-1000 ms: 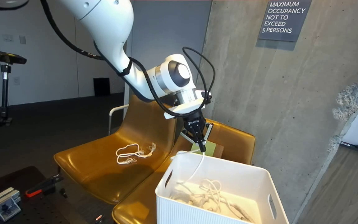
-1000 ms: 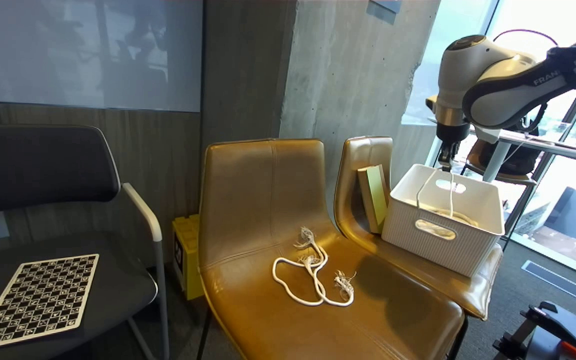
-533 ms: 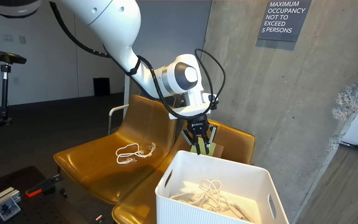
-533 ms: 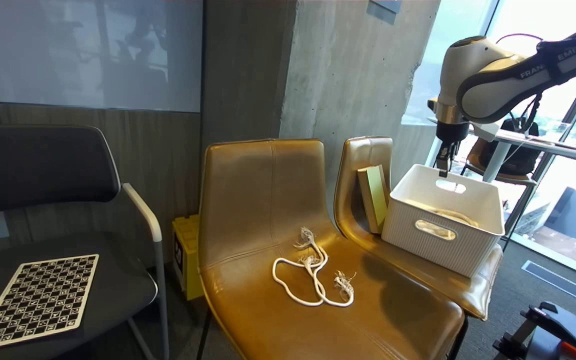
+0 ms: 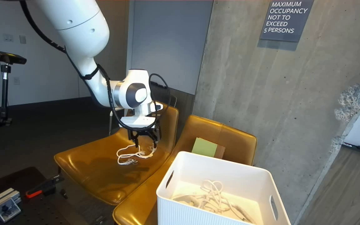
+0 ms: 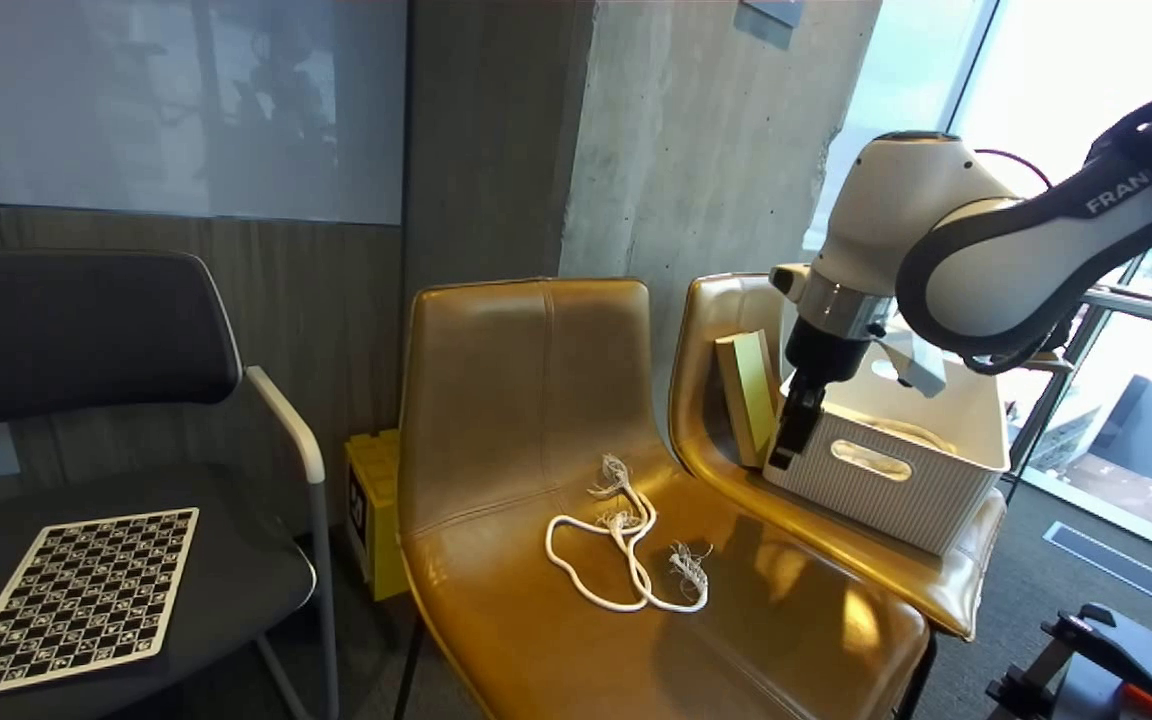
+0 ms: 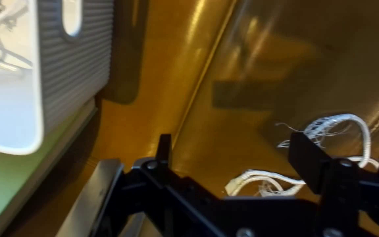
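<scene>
In an exterior view my pincer stands with its jaws wide apart, nothing between them, above the brown chair; the white rope lies loose on that seat. A fingertip overlaps one end of it, so height is hard to judge here.

In an exterior view I hang beside the white bin, well apart from the rope. I'd judge it best to cross sideways first, drop astride a plain strand and close low, avoiding the frayed ends. Three show; whether that means one piece or two I can't tell.

In the wrist view the bin is cut off, and my finger hides part of the rope.
</scene>
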`<state>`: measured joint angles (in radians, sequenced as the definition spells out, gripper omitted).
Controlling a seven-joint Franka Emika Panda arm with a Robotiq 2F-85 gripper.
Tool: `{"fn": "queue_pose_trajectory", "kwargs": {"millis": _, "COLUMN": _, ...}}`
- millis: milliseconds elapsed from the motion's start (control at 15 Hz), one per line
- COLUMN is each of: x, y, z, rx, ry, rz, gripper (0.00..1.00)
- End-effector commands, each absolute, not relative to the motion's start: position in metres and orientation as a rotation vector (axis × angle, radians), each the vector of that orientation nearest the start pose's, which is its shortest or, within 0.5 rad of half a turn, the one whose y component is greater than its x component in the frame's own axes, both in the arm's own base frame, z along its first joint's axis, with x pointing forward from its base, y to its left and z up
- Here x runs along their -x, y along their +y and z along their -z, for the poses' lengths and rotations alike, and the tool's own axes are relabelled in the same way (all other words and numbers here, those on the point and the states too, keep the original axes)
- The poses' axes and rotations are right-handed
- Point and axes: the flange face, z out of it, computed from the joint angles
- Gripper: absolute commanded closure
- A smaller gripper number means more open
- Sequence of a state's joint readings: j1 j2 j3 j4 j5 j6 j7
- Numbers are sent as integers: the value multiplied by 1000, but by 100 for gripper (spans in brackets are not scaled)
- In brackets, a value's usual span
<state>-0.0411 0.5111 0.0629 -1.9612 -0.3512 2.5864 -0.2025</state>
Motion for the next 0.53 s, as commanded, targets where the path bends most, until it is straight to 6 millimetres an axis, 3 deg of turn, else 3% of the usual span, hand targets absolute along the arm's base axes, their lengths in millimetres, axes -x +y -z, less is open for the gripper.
{"fn": "queue_pose_trajectory", "kwargs": {"millis": 0, "x": -593, "y": 76, "z": -206, "rx": 3085, "ry": -987, "rz": 224, "gripper": 0}}
{"fn": "queue_pose_trajectory", "kwargs": {"millis": 200, "x": -589, "y": 107, "z": -195, "rx": 3024, "ry": -1089, "rz": 254, "gripper": 0}}
{"fn": "queue_pose_trajectory", "kwargs": {"millis": 467, "x": -610, "y": 116, "z": -208, "rx": 2986, "ry": -1162, "rz": 302, "gripper": 0}}
